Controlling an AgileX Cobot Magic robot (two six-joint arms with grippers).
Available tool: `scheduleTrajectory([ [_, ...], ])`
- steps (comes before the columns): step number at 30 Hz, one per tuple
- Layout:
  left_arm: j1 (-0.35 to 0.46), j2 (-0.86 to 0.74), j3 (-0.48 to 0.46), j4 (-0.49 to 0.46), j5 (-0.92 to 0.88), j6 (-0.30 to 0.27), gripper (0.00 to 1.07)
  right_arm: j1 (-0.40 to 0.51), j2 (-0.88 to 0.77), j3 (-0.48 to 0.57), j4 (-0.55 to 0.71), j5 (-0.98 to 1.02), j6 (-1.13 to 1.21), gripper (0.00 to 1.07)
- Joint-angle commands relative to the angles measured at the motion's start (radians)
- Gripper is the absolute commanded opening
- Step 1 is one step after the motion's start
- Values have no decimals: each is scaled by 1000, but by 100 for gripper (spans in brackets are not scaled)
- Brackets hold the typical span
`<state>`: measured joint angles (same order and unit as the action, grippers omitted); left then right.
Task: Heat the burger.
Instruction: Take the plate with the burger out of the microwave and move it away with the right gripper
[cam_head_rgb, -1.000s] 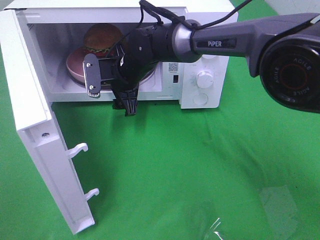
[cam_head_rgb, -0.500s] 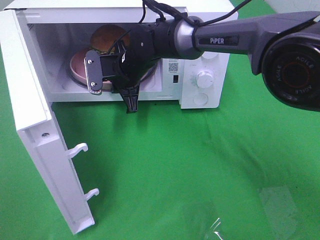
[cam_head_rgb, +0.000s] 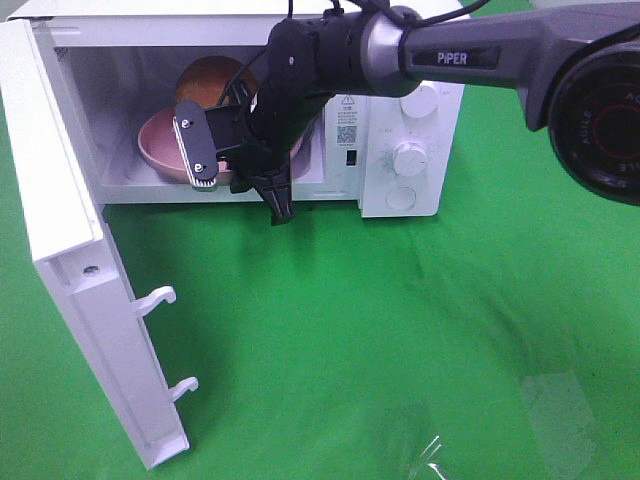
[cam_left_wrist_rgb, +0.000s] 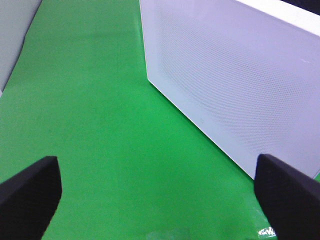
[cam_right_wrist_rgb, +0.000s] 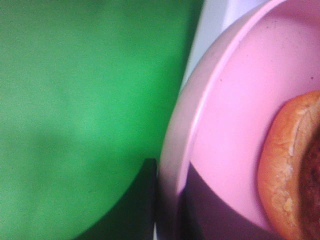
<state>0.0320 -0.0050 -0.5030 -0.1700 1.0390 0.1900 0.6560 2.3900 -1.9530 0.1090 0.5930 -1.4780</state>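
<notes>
The burger (cam_head_rgb: 205, 82) lies on a pink plate (cam_head_rgb: 158, 145) inside the open microwave (cam_head_rgb: 400, 150); only its brown bun shows, leaning toward the back wall. The plate stands tilted. My right gripper (cam_head_rgb: 226, 166) reaches into the cavity and is shut on the plate's front rim. The right wrist view shows the plate (cam_right_wrist_rgb: 235, 100) close up with the rim pinched between dark fingers (cam_right_wrist_rgb: 142, 205), and the burger's bun edge (cam_right_wrist_rgb: 287, 165) beside it. My left gripper (cam_left_wrist_rgb: 160, 200) hangs open over the green cloth, holding nothing, beside the microwave door (cam_left_wrist_rgb: 225, 75).
The microwave door (cam_head_rgb: 70, 270) swings open to the left, its two latch hooks (cam_head_rgb: 160, 298) sticking out. Control knobs (cam_head_rgb: 408, 158) sit on the right panel. Green cloth (cam_head_rgb: 400, 330) covers the table, with a bit of clear tape (cam_head_rgb: 560, 400) at the front right.
My right gripper has closed on the plate's rim and risen slightly. The plate now stands tilted and the burger has tipped toward the back of the microwave.
</notes>
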Motion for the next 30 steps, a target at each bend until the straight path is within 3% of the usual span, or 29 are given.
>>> scheduleTrajectory([
  [1,3,-22,5,0,-4,-5,103,4,-26,9,9,66,-54,0],
  [4,3,-22,5,0,-4,-5,103,6,-38,18,-4,60,-51,0],
  [15,3,-22,5,-1,-4,-5,103,6,-191,303,-85,-189,-55,0],
  [30,3,-22,5,-1,-4,-5,103,8,-351,545,-109,-297,-54,0],
])
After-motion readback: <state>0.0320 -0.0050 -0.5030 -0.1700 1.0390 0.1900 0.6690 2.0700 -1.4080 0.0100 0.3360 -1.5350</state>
